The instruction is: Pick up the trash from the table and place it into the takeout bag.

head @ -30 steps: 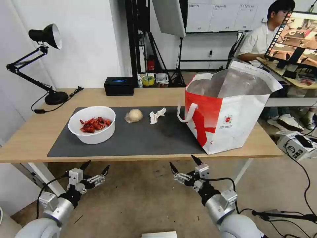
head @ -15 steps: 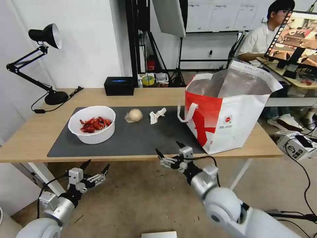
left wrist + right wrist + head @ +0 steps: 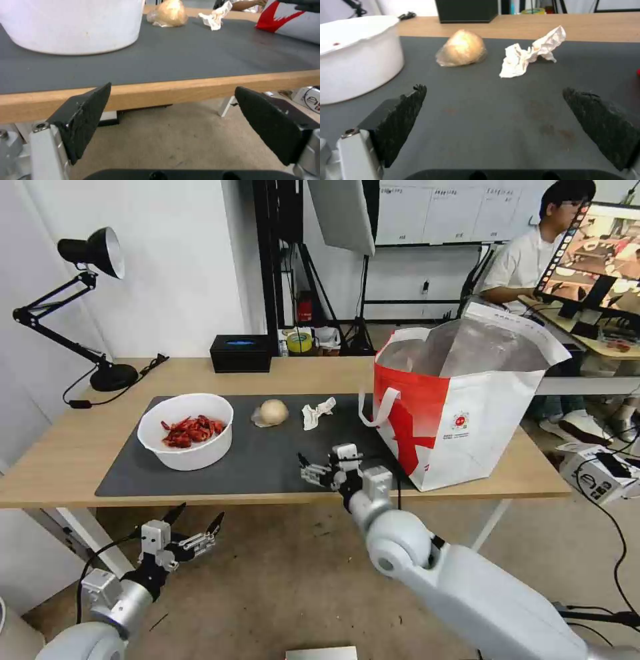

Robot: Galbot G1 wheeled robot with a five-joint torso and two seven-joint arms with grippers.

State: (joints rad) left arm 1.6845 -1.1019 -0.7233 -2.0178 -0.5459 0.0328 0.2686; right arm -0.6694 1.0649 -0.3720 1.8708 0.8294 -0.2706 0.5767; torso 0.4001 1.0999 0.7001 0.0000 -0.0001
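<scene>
head view: your right hand [image 3: 319,471] hovers spread over the table's [image 3: 80,447] front edge; left hand [image 3: 193,527] waits below, apart. one bowl [image 3: 186,431], one bun [image 3: 273,412], one tissue [image 3: 316,414] mid-mat, one takeout bag [image 3: 460,407] right. right wrist view: centre the tissue [image 3: 528,53] between the pads.

Long light-wood tabletop [image 3: 280,373]: smooth, matt grain. Large dark grey rectangular mat [image 3: 267,460]: matt, faintly stained. White round plastic bowl [image 3: 187,437]: smooth, slight sheen. Crumpled white paper tissue [image 3: 316,413]: creased, matt. Round beige bun [image 3: 272,412]: in glossy clear film. Boxy white-and-red takeout bag [image 3: 460,427]: silver foil lining, shiny. Black gripper pads [image 3: 400,120]: rough, matt.
</scene>
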